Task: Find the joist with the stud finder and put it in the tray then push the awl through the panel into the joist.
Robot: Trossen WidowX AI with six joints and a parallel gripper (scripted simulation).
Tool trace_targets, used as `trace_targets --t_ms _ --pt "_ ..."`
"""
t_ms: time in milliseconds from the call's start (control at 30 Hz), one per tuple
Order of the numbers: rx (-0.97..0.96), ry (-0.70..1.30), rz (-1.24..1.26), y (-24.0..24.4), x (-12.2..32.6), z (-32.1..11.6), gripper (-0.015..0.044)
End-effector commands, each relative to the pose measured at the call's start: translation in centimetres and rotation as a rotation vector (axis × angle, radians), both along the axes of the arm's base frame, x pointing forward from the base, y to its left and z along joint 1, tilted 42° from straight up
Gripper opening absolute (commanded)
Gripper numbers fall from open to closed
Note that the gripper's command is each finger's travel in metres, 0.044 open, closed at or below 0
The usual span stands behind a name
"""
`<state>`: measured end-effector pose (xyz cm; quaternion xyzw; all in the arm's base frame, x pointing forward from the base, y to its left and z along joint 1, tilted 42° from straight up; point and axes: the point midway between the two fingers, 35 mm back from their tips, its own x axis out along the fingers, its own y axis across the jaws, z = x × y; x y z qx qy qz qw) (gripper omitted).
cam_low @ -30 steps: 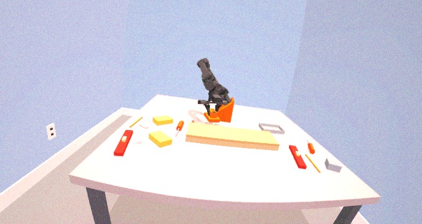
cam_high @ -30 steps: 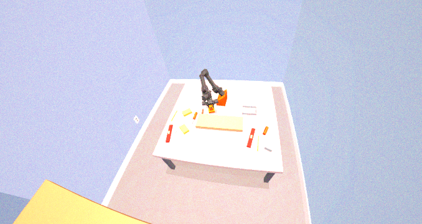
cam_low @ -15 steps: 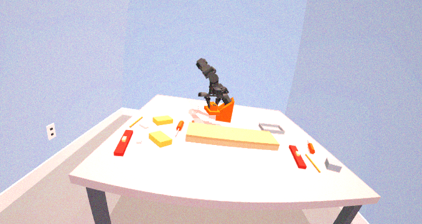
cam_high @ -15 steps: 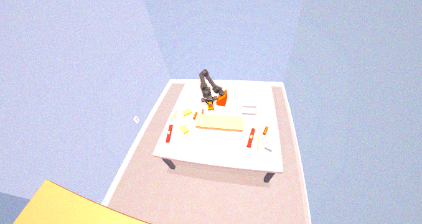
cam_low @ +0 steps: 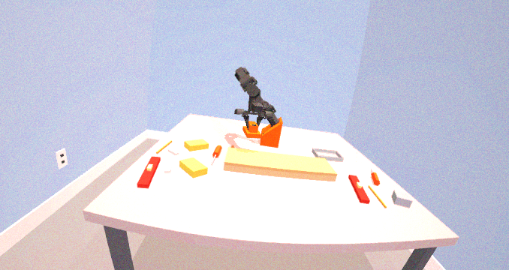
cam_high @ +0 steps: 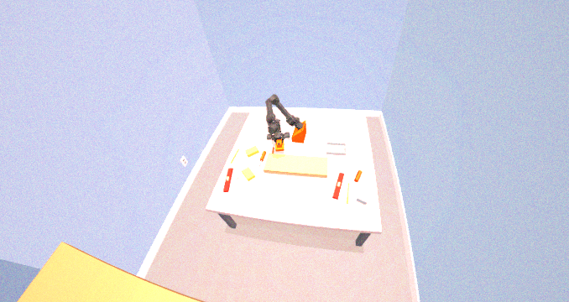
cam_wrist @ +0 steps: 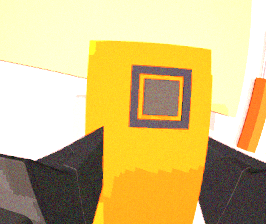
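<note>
The orange-yellow stud finder (cam_high: 279,148) (cam_low: 253,127) (cam_wrist: 154,160) is held in my gripper (cam_high: 279,142) (cam_low: 253,123) (cam_wrist: 148,136), which is shut on it. It hangs above the table behind the left end of the pale wood panel (cam_high: 296,167) (cam_low: 279,163) (cam_wrist: 34,35). An orange-handled tool with a thin shaft (cam_high: 263,156) (cam_low: 217,151) (cam_wrist: 254,115) lies left of the panel in the top and exterior views. A similar orange-handled tool (cam_high: 357,175) (cam_low: 375,178) lies at the right. I cannot tell which is the awl. The grey tray (cam_high: 336,153) (cam_low: 330,158) stands behind the panel's right end.
Two yellow blocks (cam_high: 252,151) (cam_high: 248,174) and a red level (cam_high: 228,179) lie at the left. Another red level (cam_high: 338,185), a pencil (cam_low: 377,196) and a grey block (cam_low: 402,199) lie at the right. The orange arm base (cam_low: 272,134) stands close by the stud finder.
</note>
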<state>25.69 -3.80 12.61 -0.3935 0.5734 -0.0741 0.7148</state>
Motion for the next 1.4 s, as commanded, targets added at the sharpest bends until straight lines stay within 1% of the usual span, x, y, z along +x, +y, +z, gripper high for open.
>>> trace_targets --t_ms 0,667,933,1367 --pt "0.003 -0.04 -0.025 0.0 2.3 1.2 0.0" --pt "0.013 -0.143 -0.133 -1.1 11.4 3.2 0.0" --pt "0.014 -0.146 -0.137 -1.3 11.7 3.1 0.0" --pt "0.014 -0.146 -0.137 -2.9 12.1 1.3 0.0"
